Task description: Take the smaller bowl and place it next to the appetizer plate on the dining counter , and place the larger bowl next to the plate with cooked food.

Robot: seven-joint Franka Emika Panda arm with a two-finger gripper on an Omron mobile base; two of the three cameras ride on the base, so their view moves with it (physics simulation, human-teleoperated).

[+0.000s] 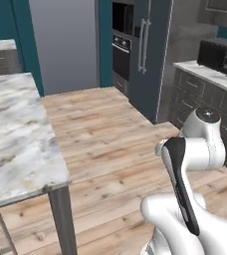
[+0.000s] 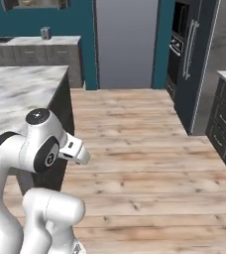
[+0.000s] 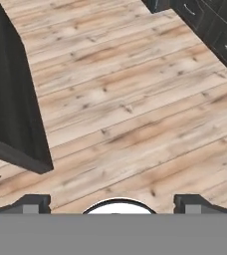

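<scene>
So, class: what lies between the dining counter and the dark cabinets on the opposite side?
In the left base view, bare wooden floor lies between the dining counter and the dark cabinets.

The dining counter [image 1: 16, 134] — white-grey marble top [image 2: 21, 94], dark base — stands on a pale wooden plank floor [image 2: 135, 149].

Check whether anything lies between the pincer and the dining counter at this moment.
Nothing visible does. In the hand view the pincer is open and empty over bare wooden floor, with the dining counter and its dark base beside it. The marbled top in view carries no bowls or plates, so the task's things can't be judged.
</scene>
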